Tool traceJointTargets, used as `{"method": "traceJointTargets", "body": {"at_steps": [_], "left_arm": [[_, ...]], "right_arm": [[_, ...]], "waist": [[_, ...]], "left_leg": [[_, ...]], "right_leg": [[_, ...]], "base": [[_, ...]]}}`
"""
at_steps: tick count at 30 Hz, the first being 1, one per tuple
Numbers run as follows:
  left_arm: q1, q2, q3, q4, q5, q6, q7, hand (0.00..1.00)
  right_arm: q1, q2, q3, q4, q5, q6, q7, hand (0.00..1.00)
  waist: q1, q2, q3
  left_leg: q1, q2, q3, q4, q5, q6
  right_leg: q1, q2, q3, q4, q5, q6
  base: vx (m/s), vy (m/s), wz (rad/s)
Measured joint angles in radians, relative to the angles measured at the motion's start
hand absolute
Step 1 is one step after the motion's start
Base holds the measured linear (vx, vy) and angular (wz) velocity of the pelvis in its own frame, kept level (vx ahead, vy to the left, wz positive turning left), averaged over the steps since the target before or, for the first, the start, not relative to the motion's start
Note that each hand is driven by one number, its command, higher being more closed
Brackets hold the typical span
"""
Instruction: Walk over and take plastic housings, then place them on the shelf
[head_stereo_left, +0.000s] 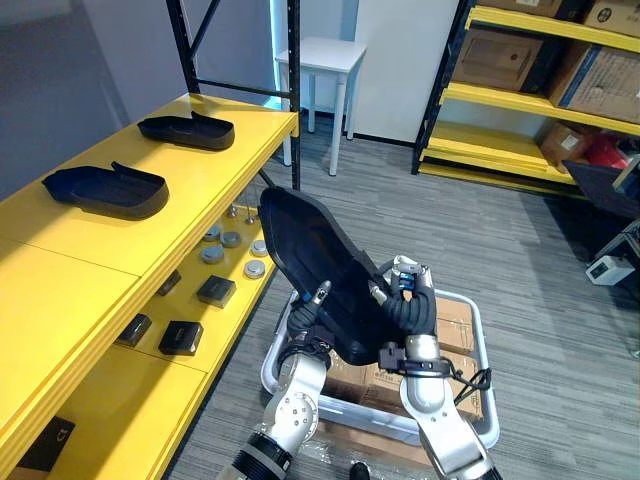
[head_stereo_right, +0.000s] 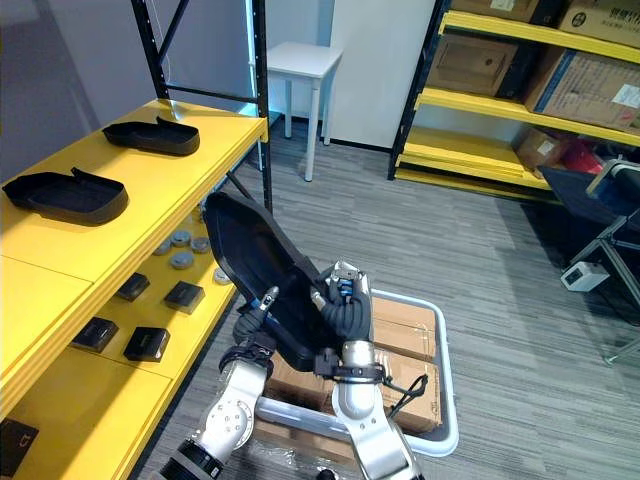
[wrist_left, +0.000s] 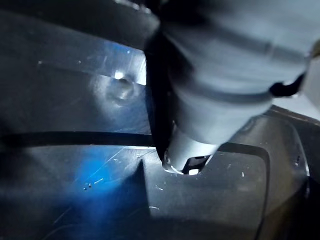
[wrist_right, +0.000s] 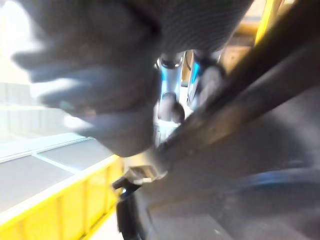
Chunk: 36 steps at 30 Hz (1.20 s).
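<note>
Yellow shelf (head_stereo_left: 205, 185): runs along the left, with two levels in sight and black uprights at its far end.
far housing (head_stereo_left: 187, 130): black, lying flat on the shelf's top level near the far end.
near housing (head_stereo_left: 105, 192): black, flat on the same level, well apart from the far housing and closer to the robot.
discs (head_stereo_left: 212, 254): small round silver pieces, clustered on the lower level below the top board's edge.
boxes (head_stereo_left: 216, 290): small black blocks on the lower level, just beside the discs and nearer the robot.
table (head_stereo_left: 320, 55): white and small, standing past the shelf's far upright by the wall.
held housing (head_stereo_left: 320, 260): black and long, tilted up in the air at the middle. Its upper end is near the shelf's edge and its lower end sits between both hands.
left hand (head_stereo_left: 305, 315): at the held housing's lower left edge, fingers curled over the rim. In its wrist view one of the fingers (wrist_left: 215, 100) presses on the dark inner face.
right hand (head_stereo_left: 408, 305): at the lower right edge, ribbed cover up, fingers wrapped round the rim.
cart (head_stereo_left: 478, 330): white-rimmed, on the grey floor below the hands.
cartons (head_stereo_left: 455, 325): brown, lying in the cart.
rack (head_stereo_left: 500, 100): yellow levels on black posts at the far right, loaded with more brown cardboard.
</note>
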Motion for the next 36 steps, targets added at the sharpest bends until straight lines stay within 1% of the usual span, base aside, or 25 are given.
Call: {"method": "traceJointTargets", "body": {"at_steps": [2, 6, 10, 11, 13, 14, 15, 16, 17, 18, 19, 20, 21, 23, 24, 26, 28, 29, 30, 31, 32, 33, 34, 35, 36], "left_arm": [[0.001, -0.005, 0.093, -0.097, 0.083, -0.013, 0.021, 1.0], [0.036, -0.059, 0.161, -0.29, 0.264, -0.025, 0.015, 1.0], [0.214, -0.06, 0.329, -0.359, 0.577, -0.01, 0.058, 1.0], [0.288, -0.06, 0.397, -0.359, 0.744, 0.024, 0.109, 1.0], [0.348, -0.06, 0.442, -0.359, 0.873, 0.053, 0.157, 1.0], [0.375, -0.061, 0.465, -0.361, 0.937, 0.071, 0.178, 1.0], [0.401, -0.062, 0.497, -0.363, 1.006, 0.089, 0.201, 1.0], [0.413, -0.066, 0.523, -0.368, 1.066, 0.1, 0.219, 1.0], [0.434, -0.07, 0.55, -0.391, 1.128, 0.113, 0.24, 1.0], [0.441, -0.07, 0.558, -0.404, 1.151, 0.116, 0.248, 1.0], [0.449, -0.069, 0.565, -0.431, 1.197, 0.119, 0.267, 1.0], [0.465, -0.067, 0.565, -0.469, 1.242, 0.122, 0.277, 1.0], [0.477, -0.067, 0.565, -0.495, 1.262, 0.122, 0.28, 1.0], [0.535, -0.063, 0.575, -0.6, 1.332, 0.122, 0.282, 1.0], [0.549, -0.062, 0.585, -0.624, 1.34, 0.122, 0.282, 1.0], [0.586, -0.061, 0.638, -0.685, 1.341, 0.123, 0.273, 1.0], [0.598, -0.061, 0.644, -0.714, 1.336, 0.123, 0.257, 1.0], [0.601, -0.06, 0.64, -0.754, 1.334, 0.119, 0.232, 1.0], [0.6, -0.06, 0.637, -0.768, 1.332, 0.114, 0.224, 1.0], [0.595, -0.053, 0.626, -0.791, 1.326, 0.101, 0.214, 1.0], [0.583, -0.036, 0.618, -0.793, 1.299, 0.08, 0.205, 1.0], [0.574, -0.028, 0.612, -0.792, 1.288, 0.076, 0.197, 1.0], [0.563, -0.019, 0.601, -0.789, 1.275, 0.074, 0.19, 1.0], [0.539, -0.012, 0.574, -0.76, 1.243, 0.07, 0.17, 1.0], [0.536, -0.01, 0.557, -0.743, 1.22, 0.068, 0.158, 1.0]], "right_arm": [[0.068, -0.021, 0.075, 0.029, 0.006, -0.006, 0.058, 0.0], [0.121, 0.013, 0.169, 0.172, 0.04, 0.01, 0.14, 0.0], [0.101, 0.059, 0.128, 0.178, 0.043, 0.002, 0.152, 0.0], [0.101, 0.059, 0.102, 0.186, 0.045, -0.01, 0.152, 0.0], [0.101, 0.056, 0.072, 0.2, 0.046, -0.021, 0.152, 0.0], [0.101, 0.055, 0.048, 0.215, 0.046, -0.029, 0.152, 0.0], [0.103, 0.055, 0.018, 0.232, 0.047, -0.031, 0.152, 0.0], [0.106, 0.051, -0.012, 0.233, 0.047, -0.033, 0.152, 0.0], [0.104, 0.048, -0.056, 0.246, 0.047, -0.038, 0.152, 0.0], [0.104, 0.048, -0.082, 0.251, 0.047, -0.038, 0.151, 0.0], [0.111, 0.045, -0.136, 0.252, 0.047, -0.038, 0.148, 0.0], [0.127, 0.039, -0.176, 0.252, 0.046, -0.038, 0.141, 0.0], [0.138, 0.038, -0.191, 0.249, 0.046, -0.038, 0.139, 0.0], [0.193, 0.033, -0.221, 0.221, 0.046, -0.038, 0.138, 0.0], [0.207, 0.038, -0.226, 0.21, 0.046, -0.038, 0.138, 0.0], [0.235, 0.072, -0.262, 0.197, 0.047, -0.038, 0.148, 0.0], [0.235, 0.076, -0.287, 0.196, 0.047, -0.036, 0.155, 0.0], [0.234, 0.075, -0.317, 0.196, 0.047, -0.03, 0.162, 0.0], [0.232, 0.077, -0.326, 0.196, 0.047, -0.027, 0.162, 0.0], [0.23, 0.084, -0.353, 0.196, 0.046, -0.026, 0.163, 0.0], [0.23, 0.105, -0.374, 0.183, 0.046, -0.024, 0.163, 0.0], [0.233, 0.113, -0.383, 0.168, 0.047, -0.024, 0.164, 0.0], [0.235, 0.119, -0.396, 0.143, 0.047, -0.024, 0.165, 0.0], [0.238, 0.123, -0.432, 0.094, 0.047, -0.026, 0.164, 0.0], [0.236, 0.122, -0.451, 0.071, 0.047, -0.03, 0.159, 0.0]], "waist": [[-0.001, 0.001, -0.003], [0.019, 0.012, -0.009], [0.05, 0.036, -0.03], [0.067, 0.039, -0.028], [0.082, 0.042, -0.027], [0.088, 0.043, -0.031], [0.097, 0.042, -0.031], [0.098, 0.044, -0.03], [0.101, 0.055, -0.03], [0.106, 0.059, -0.033], [0.108, 0.068, -0.033], [0.105, 0.085, -0.036], [0.105, 0.09, -0.04], [0.105, 0.101, -0.048], [0.11, 0.099, -0.049], [0.12, 0.081, -0.059], [0.121, 0.084, -0.059], [0.121, 0.082, -0.053], [0.119, 0.079, -0.05], [0.113, 0.084, -0.041], [0.093, 0.086, -0.037], [0.081, 0.086, -0.031], [0.063, 0.085, -0.02], [0.043, 0.077, -0.006], [0.035, 0.066, -0.001]], "left_leg": [[0.0, 0.011, -0.009, 0.003, -0.003, -0.006], [0.002, 0.017, -0.06, 0.0, 0.003, -0.014], [-0.002, 0.008, -0.106, -0.01, 0.02, -0.012], [-0.011, 0.002, -0.151, -0.012, 0.031, -0.015], [-0.033, -0.006, -0.201, -0.03, 0.056, -0.011], [-0.045, -0.004, -0.192, -0.061, 0.064, 0.038], [-0.051, 0.023, -0.085, -0.128, 0.088, 0.165], [-0.055, 0.058, 0.038, -0.164, 0.116, 0.223], [-0.067, 0.107, 0.226, -0.175, 0.126, 0.238], [-0.08, 0.133, 0.322, -0.159, 0.126, 0.226], [-0.111, 0.17, 0.502, -0.107, 0.122, 0.218], [-0.105, 0.184, 0.605, -0.107, 0.132, 0.204], [-0.101, 0.189, 0.627, -0.117, 0.156, 0.168], [-0.086, 0.159, 0.578, -0.18, 0.285, 0.06], [-0.085, 0.147, 0.562, -0.186, 0.307, 0.038], [-0.084, 0.068, 0.514, -0.196, 0.312, 0.044], [-0.073, 0.021, 0.474, -0.203, 0.296, 0.063], [-0.046, -0.024, 0.435, -0.209, 0.293, 0.091], [-0.035, -0.038, 0.419, -0.209, 0.287, 0.1], [-0.017, -0.044, 0.378, -0.21, 0.267, 0.122], [-0.016, -0.035, 0.319, -0.213, 0.261, 0.129], [-0.013, -0.033, 0.288, -0.219, 0.261, 0.129], [-0.01, -0.031, 0.251, -0.223, 0.262, 0.13], [0.009, -0.039, 0.213, -0.238, 0.27, 0.134], [0.024, -0.055, 0.197, -0.241, 0.275, 0.126]], "right_leg": [[0.007, 0.01, -0.012, 0.003, 0.001, -0.009], [0.033, 0.012, -0.064, 0.004, -0.005, -0.017], [0.051, 0.002, -0.107, 0.004, -0.013, -0.013], [0.066, -0.006, -0.152, 0.004, -0.021, -0.012], [0.077, -0.021, -0.219, 0.004, -0.035, -0.012], [0.077, -0.039, -0.258, 0.005, -0.044, -0.012], [0.082, -0.062, -0.324, 0.005, -0.058, -0.002], [0.095, -0.082, -0.383, 0.005, -0.071, 0.001], [0.109, -0.106, -0.454, 0.001, -0.083, 0.007], [0.111, -0.12, -0.489, 0.001, -0.087, 0.01], [0.124, -0.145, -0.56, 0.002, -0.092, 0.018], [0.157, -0.158, -0.635, 0.006, -0.097, 0.035], [0.176, -0.163, -0.667, 0.006, -0.099, 0.046], [0.249, -0.184, -0.78, 0.007, -0.093, 0.083], [0.263, -0.192, -0.797, 0.008, -0.091, 0.094], [0.298, -0.277, -0.864, 0.07, -0.102, 0.12], [0.301, -0.375, -0.895, 0.22, -0.128, 0.14], [0.296, -0.483, -0.895, 0.415, -0.134, 0.101], [0.282, -0.521, -0.866, 0.49, -0.127, 0.056], [0.228, -0.537, -0.708, 0.617, -0.145, -0.006], [0.157, -0.445, -0.528, 0.702, -0.285, 0.014], [0.125, -0.38, -0.452, 0.715, -0.342, 0.019], [0.091, -0.289, -0.365, 0.693, -0.391, 0.029], [0.058, -0.157, -0.253, 0.591, -0.416, 0.033], [0.051, -0.106, -0.201, 0.499, -0.41, 0.034]], "base": [[0.04, -0.026, 0.08], [0.06, -0.024, 0.38], [0.02, -0.003, 0.4], [-0.02, -0.024, 0.81], [-0.04, -0.04, 1.11], [-0.05, -0.077, 1.58], [-0.04, -0.118, 1.82], [-0.04, -0.108, 2.1], [-0.04, -0.069, 1.76], [-0.04, 0.003, 1.81], [0.05, 0.096, 1.86], [0.1, 0.127, 1.83], [0.14, 0.152, 1.73], [0.19, 0.184, 1.38], [0.25, 0.224, 1.05], [0.26, 0.235, 0.94], [0.29, 0.29, 0.97], [0.29, 0.347, 1.0], [0.29, 0.427, 1.0], [0.18, 0.232, 0.95], [0.17, 0.158, 1.02], [0.17, 0.002, 1.1], [0.17, -0.018, 1.24], [0.2, -0.026, 1.24], [0.16, -0.031, 1.05]]}}
